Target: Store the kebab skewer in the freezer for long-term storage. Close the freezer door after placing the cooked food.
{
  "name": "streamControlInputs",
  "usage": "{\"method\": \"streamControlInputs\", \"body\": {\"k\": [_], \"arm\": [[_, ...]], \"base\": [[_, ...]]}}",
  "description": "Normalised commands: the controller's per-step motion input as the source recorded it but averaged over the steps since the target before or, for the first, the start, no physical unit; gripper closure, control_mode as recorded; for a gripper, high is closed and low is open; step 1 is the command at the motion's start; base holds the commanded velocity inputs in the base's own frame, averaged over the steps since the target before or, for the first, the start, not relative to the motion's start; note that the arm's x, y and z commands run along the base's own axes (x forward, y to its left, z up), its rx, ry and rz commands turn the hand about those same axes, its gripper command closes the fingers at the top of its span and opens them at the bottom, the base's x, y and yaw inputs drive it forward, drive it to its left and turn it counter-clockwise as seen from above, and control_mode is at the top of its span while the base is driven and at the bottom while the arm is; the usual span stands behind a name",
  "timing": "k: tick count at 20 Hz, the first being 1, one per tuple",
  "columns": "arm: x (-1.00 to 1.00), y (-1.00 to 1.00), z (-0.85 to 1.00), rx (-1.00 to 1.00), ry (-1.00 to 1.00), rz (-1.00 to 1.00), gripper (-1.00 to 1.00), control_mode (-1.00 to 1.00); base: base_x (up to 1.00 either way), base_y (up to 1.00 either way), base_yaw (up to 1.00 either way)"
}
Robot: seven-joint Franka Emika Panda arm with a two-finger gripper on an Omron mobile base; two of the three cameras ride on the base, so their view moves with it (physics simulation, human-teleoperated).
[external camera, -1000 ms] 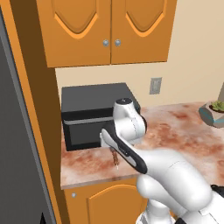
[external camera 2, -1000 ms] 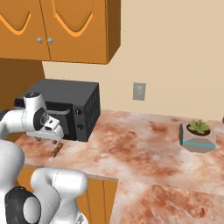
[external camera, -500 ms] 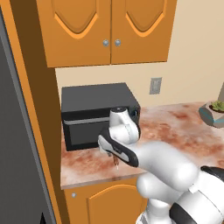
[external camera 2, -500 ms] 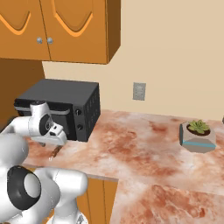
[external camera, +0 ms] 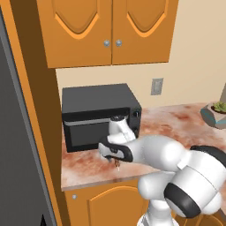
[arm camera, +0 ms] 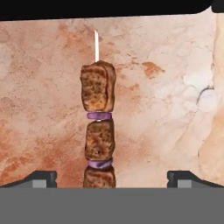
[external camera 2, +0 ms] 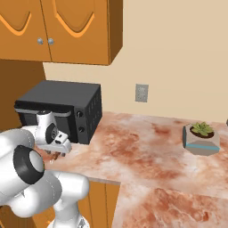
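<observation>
— Moved since earlier: gripper [external camera: 115, 161] has barely shifted, only lowered and turned slightly over the kebab skewer.
— Claw state?
— Fingertips [arm camera: 43, 177] stand wide apart; kebab skewer [arm camera: 98, 131] lies between them, untouched. Whether it rests on the marble, cannot tell.
— Beyond?
— Microwave [external camera: 98, 114] at the back; potted plant [external camera 2: 201, 137] far right.

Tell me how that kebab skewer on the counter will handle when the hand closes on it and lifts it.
The kebab skewer has a thin straight stick, so it should stay stiff rather than flop. It looks small and probably light. Its chunky meat pieces give the fingers something to press on, though the chunks might slide along the stick. Lying flat on the counter, the blocky meat makes rolling unlikely.
</observation>
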Motion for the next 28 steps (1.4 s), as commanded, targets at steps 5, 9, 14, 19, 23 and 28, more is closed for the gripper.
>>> {"method": "streamControlInputs", "body": {"k": [5,9,14,19,23,28], "arm": [[0.14,0.0,-0.35,0.0,0.04,-0.02,-1.0,-1.0],[0.04,0.0,-0.29,0.0,0.03,0.0,-1.0,-1.0],[0.0,0.0,-0.21,0.0,0.0,0.0,-1.0,-1.0],[0.0,0.0,-0.14,0.0,0.0,0.0,1.0,-1.0],[0.0,0.0,-0.07,0.0,0.0,0.0,1.0,-1.0],[0.0,0.0,0.0,0.0,0.0,0.0,1.0,-1.0]], "base": [[0.0,0.0,0.0],[0.0,0.0,0.0],[0.0,0.0,0.0],[0.0,0.0,0.0],[0.0,0.0,0.0],[0.0,0.0,0.0]]}}
